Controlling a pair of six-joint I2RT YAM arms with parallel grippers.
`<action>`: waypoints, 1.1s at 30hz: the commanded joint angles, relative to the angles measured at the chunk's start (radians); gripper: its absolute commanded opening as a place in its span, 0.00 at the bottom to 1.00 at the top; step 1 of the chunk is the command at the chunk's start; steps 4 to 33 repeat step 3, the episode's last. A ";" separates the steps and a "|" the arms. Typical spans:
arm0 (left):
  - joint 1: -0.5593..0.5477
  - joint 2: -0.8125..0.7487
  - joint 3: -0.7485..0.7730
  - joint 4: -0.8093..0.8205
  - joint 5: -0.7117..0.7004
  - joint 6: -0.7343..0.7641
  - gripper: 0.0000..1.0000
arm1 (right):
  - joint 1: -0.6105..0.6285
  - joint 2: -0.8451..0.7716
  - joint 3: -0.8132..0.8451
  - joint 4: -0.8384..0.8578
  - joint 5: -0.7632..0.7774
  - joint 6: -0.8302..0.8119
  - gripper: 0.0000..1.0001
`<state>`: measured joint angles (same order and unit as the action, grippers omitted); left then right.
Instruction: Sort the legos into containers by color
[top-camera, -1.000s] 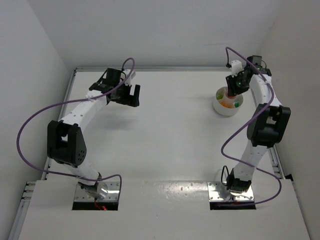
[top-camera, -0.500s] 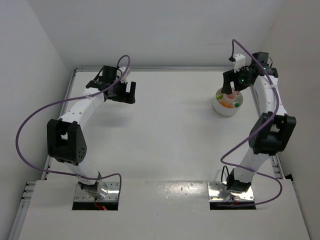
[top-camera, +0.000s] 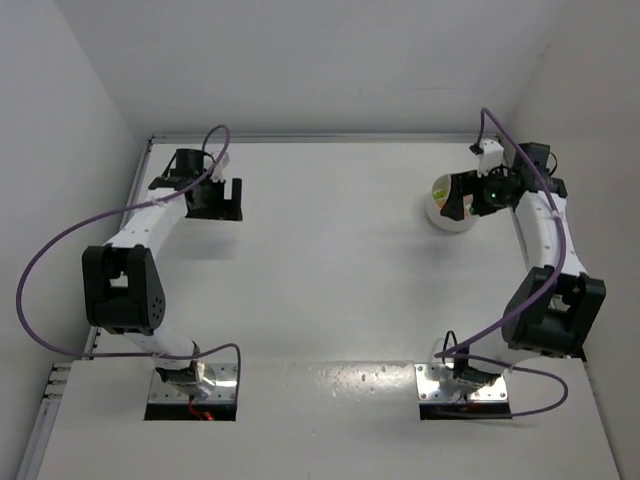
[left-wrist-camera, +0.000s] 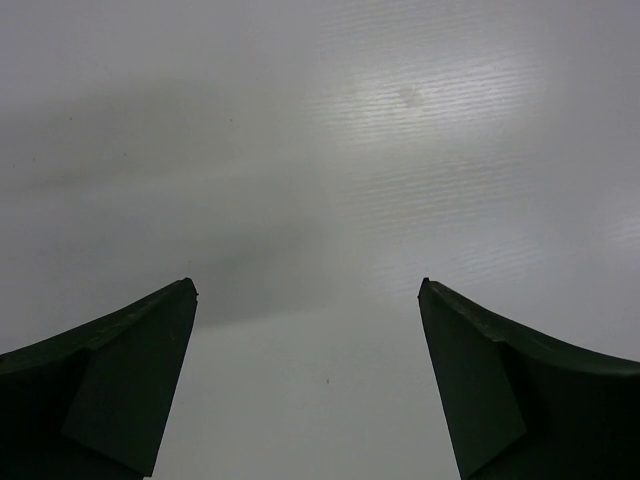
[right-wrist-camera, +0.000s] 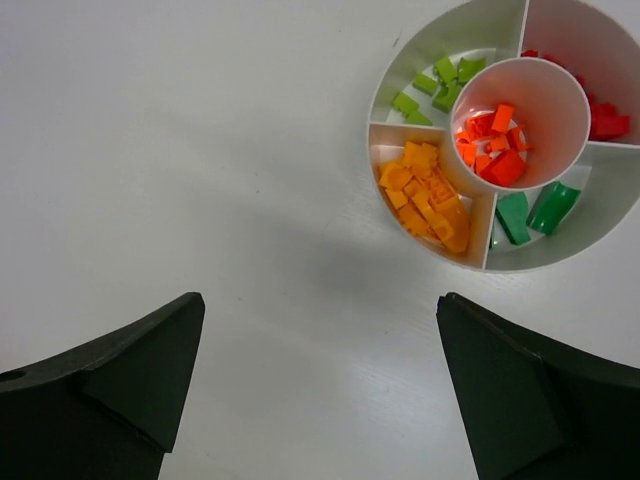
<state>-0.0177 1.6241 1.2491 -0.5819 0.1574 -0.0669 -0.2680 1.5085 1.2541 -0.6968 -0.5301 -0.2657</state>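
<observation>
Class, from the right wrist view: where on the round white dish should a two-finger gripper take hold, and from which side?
Probably its thin upright outer wall, pinched from above: one finger outside the dish, one inside the compartment of the dark green bricks, where bare floor leaves room. The round body looks too wide to span.

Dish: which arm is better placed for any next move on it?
Right. The right gripper hangs open close to the dish, which shows in its wrist view with legos in it. The left gripper is across the table, seeing only bare surface.
</observation>
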 joint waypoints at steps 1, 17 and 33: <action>0.002 -0.115 -0.026 0.065 0.001 0.012 1.00 | -0.007 -0.034 -0.004 0.082 -0.042 0.025 0.99; 0.002 -0.135 -0.039 0.079 0.001 0.000 1.00 | -0.016 -0.034 -0.004 0.082 -0.051 0.025 0.99; 0.002 -0.135 -0.039 0.079 0.001 0.000 1.00 | -0.016 -0.034 -0.004 0.082 -0.051 0.025 0.99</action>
